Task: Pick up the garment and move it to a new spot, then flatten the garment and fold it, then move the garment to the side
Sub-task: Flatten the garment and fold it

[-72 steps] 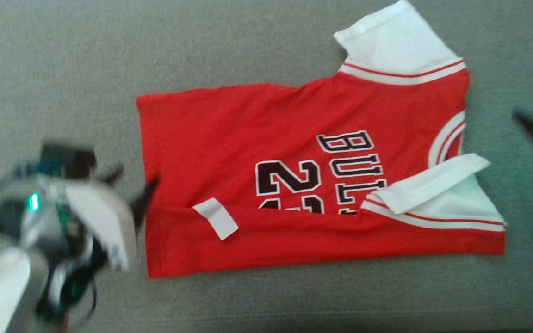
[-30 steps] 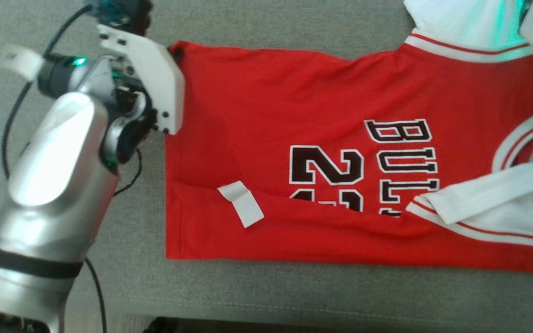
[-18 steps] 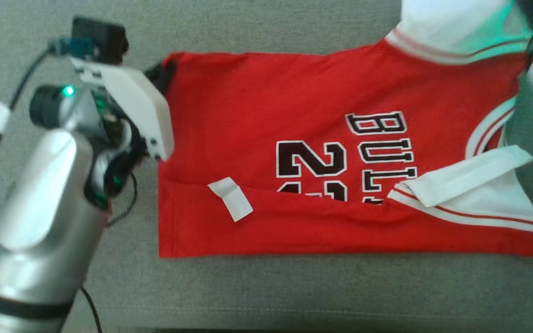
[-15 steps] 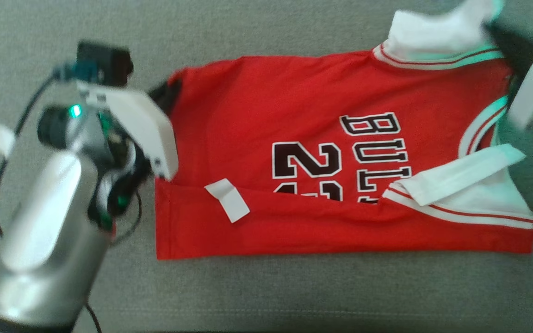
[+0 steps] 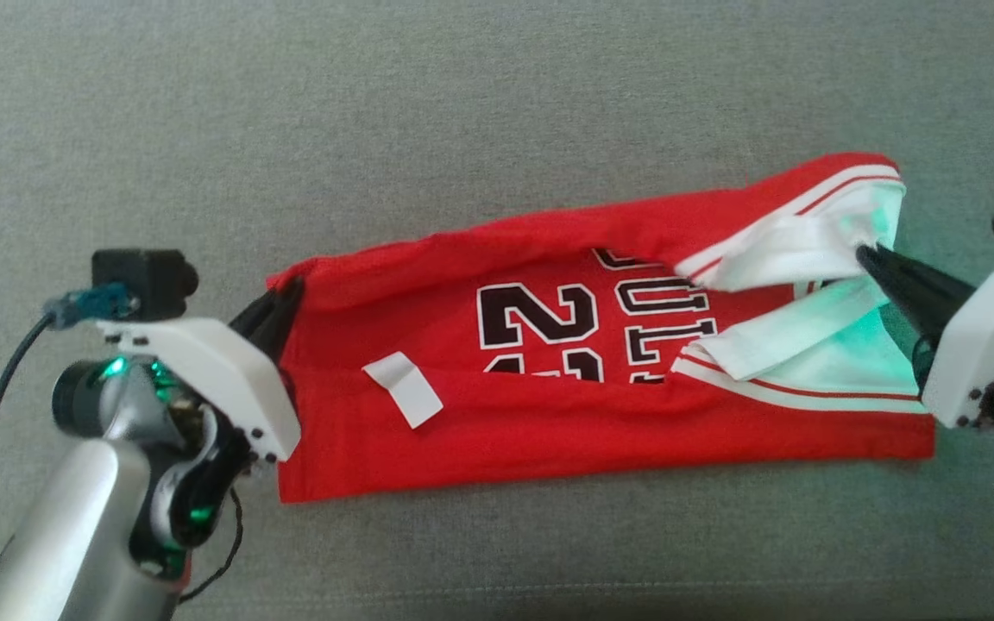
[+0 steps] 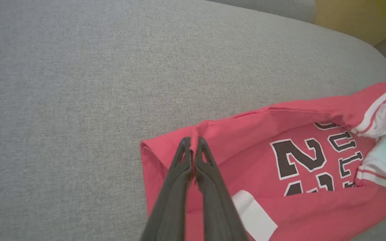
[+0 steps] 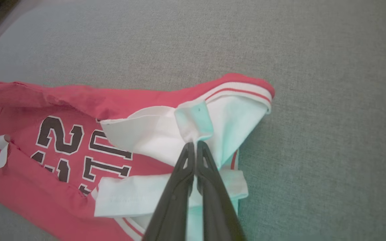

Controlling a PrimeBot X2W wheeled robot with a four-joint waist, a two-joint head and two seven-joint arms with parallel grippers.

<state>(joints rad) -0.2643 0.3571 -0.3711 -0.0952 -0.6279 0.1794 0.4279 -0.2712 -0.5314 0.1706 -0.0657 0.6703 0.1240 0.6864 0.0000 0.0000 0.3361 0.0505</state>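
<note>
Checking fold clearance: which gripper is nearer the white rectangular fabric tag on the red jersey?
Left. The left gripper grips a hem corner of the red jersey, near the white rectangular fabric tag; the right gripper pinches the white sleeve at the opposite end.

The left gripper (image 5: 287, 293) sat at the lower left of the head view, its two dark fingers (image 6: 176, 180) pressed together, pointing up and to the right, and pinching an edge of the garment (image 5: 549, 431); behind it came the white left wrist plate (image 5: 212, 379) with a small black camera (image 5: 141, 278) above it; the silver forearm (image 5: 74, 526) ran down to the bottom edge; the right gripper (image 5: 866, 254) reached in from the right edge, pointing up and left, fingers likewise closed flat together and nipping the garment's white cloth; the white right wrist plate (image 5: 976, 345) lay behind it.
</note>
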